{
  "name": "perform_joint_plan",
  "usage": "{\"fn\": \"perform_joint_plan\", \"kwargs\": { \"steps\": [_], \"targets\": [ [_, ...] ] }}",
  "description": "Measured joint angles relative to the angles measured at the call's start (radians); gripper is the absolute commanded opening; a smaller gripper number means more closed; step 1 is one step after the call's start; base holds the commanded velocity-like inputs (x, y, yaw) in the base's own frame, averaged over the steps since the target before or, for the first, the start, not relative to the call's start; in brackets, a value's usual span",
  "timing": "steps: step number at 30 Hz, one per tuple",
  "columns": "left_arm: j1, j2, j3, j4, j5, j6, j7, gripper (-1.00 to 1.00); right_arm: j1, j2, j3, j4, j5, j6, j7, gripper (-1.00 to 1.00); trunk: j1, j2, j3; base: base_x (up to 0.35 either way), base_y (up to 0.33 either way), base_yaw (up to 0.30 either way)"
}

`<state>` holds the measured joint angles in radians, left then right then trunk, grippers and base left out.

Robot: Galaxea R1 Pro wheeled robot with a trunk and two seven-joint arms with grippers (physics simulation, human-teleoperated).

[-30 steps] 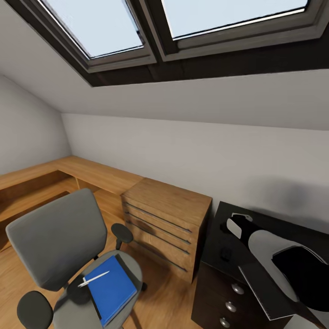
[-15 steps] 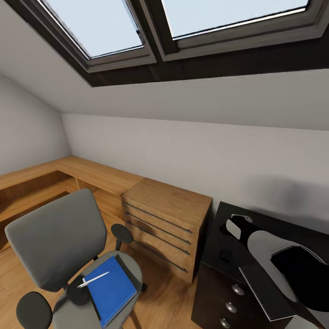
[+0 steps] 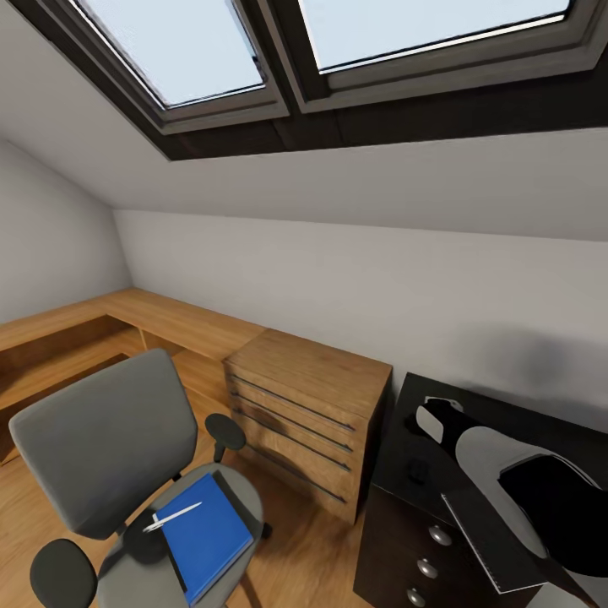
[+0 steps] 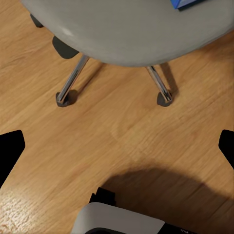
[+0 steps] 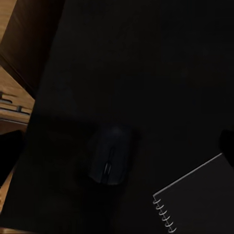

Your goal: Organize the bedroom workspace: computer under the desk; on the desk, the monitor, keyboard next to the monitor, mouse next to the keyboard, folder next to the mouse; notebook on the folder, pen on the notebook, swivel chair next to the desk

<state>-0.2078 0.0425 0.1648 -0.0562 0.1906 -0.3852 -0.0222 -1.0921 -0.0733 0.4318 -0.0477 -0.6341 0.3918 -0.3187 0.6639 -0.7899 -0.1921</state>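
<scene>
right gripper [image 3: 435, 414] is hanging over the black desk [image 3: 490, 405], can't tell if its jaws are apart or together. the mouse [image 5: 111, 155] sits on the desktop right below it, the spiral notebook [image 5: 202, 197] just beside that. left gripper's jaws, no idea either. just ahead of it, the swivel chair [image 3: 105, 439] has the blue folder [image 3: 205, 532] on its seat with the pen [image 3: 173, 517] on top

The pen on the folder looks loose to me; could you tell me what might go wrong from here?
1. The pen lies loose on the folder, so tilting the folder in a lift could roll it off.
2. The notebook and mouse share the desk corner, so the right arm may nudge either.
</scene>
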Motion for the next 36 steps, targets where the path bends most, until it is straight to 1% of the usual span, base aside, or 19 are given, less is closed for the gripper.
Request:
{"fn": "perform_joint_plan", "kwargs": {
  "steps": [9, 31, 36],
  "targets": [
    [0.000, -0.001, -0.001, 0.000, 0.000, -0.001, 0.000, 1.00, 0.000, 0.001, 0.000, 0.009, 0.000, 0.000, 0.018, 1.00, 0.000, 0.000, 0.000, 0.061, 0.000, 0.000],
    [0.000, -0.001, 0.001, 0.000, 0.001, -0.001, 0.001, 1.00, 0.000, -0.002, -0.002, 0.017, 0.000, -0.004, 0.022, 1.00, 0.000, 0.000, 0.000, 0.007, 0.000, 0.000],
    [0.000, -0.001, 0.001, -0.001, 0.001, -0.001, 0.001, 1.00, 0.000, -0.005, -0.003, 0.016, -0.001, -0.009, 0.023, 1.00, 0.019, -0.035, -0.016, 0.000, 0.000, 0.000]
  ]
}}
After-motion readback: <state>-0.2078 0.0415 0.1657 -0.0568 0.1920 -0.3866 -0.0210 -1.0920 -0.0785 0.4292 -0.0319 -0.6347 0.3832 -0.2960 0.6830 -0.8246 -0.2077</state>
